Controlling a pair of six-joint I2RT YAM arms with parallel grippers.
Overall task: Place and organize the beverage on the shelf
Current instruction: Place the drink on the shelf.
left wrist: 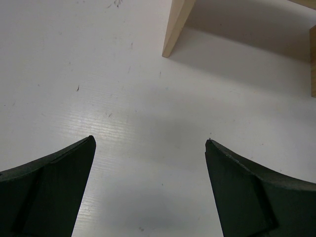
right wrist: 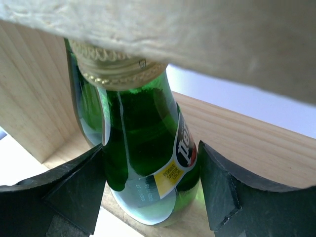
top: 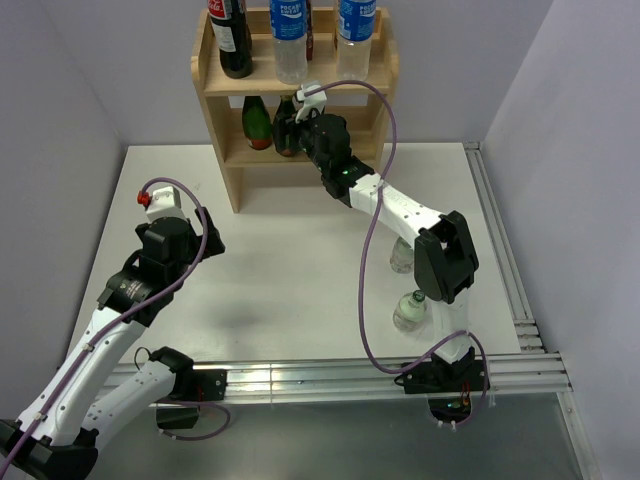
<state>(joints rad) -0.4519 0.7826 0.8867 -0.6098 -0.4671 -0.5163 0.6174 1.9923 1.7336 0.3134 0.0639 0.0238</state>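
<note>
The light wood shelf (top: 222, 80) stands at the back of the table. A green glass bottle (right wrist: 143, 123) with a yellow and red label stands upright on its middle board (right wrist: 247, 138). My right gripper (right wrist: 150, 148) reaches into that tier (top: 290, 125) and is shut on the bottle's body, one finger on each side. A second green bottle (top: 257, 122) stands just to the left, partly hidden behind the held one. My left gripper (left wrist: 150, 140) hangs open over bare table at the left (top: 200, 240), with nothing between its fingers.
A dark cola bottle (top: 232, 40) and two blue-labelled clear bottles (top: 290, 40) (top: 356, 35) stand on the top board. Two small clear bottles (top: 410, 312) (top: 400, 255) stand on the table beside the right arm. A shelf leg (left wrist: 175, 27) lies ahead of the left gripper.
</note>
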